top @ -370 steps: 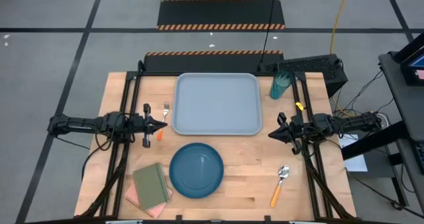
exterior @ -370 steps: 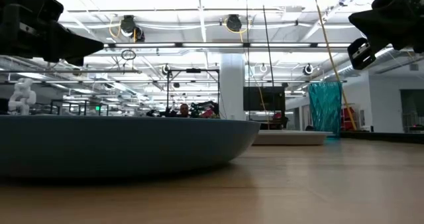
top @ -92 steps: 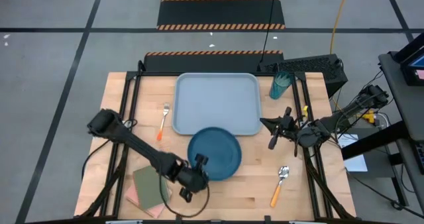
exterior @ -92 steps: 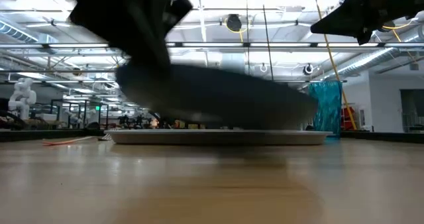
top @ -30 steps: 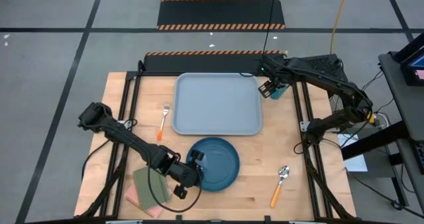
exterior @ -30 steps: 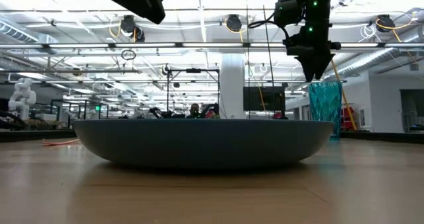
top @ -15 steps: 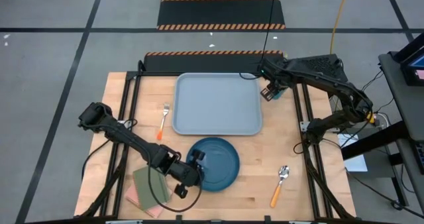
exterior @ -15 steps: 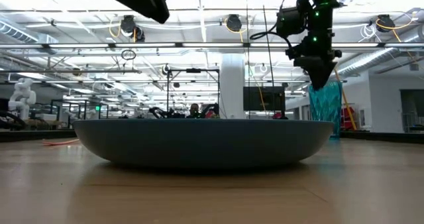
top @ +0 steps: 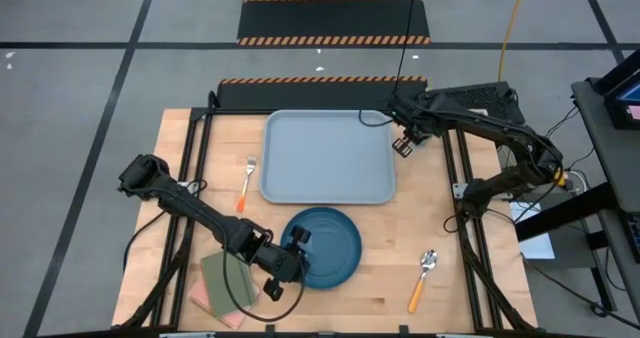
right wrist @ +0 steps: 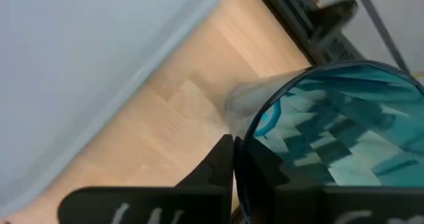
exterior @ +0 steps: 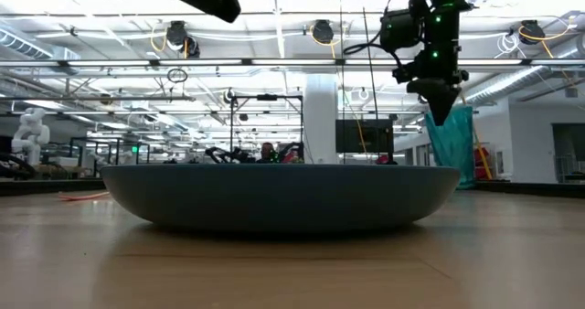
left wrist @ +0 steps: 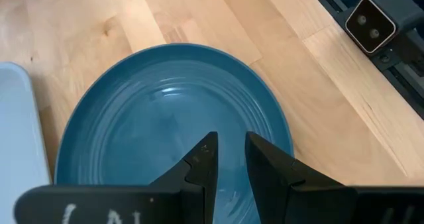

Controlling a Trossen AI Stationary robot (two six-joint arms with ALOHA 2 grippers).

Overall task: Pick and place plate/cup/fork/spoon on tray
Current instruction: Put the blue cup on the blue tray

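At the bottom middle of the high view, the round dark teal-blue plate [top: 326, 248] lay flat on the wooden table [top: 180, 178], just below the big light grey-blue plastic tray [top: 328, 156] and not on it yet. The left gripper [top: 297, 246] sat over the plate's left edge; its two fingers [left wrist: 202, 163] had only a thin gap between them and held nothing, it seemed. If it let the plate slide, the plate could bump the tray's rim. The spoon with the orange-yellow handle [top: 423, 279] lay at the lower right, and the fork with the orange handle [top: 246, 182] lay left of the tray. Farther up, at the upper right, the right gripper [top: 407, 140] was closed on the rim of the tall see-through teal-green cup [right wrist: 331, 131], with one finger inside it. That thin pinch looked risky: the cup seemed to lean, so it could slip or tip over when lifted.
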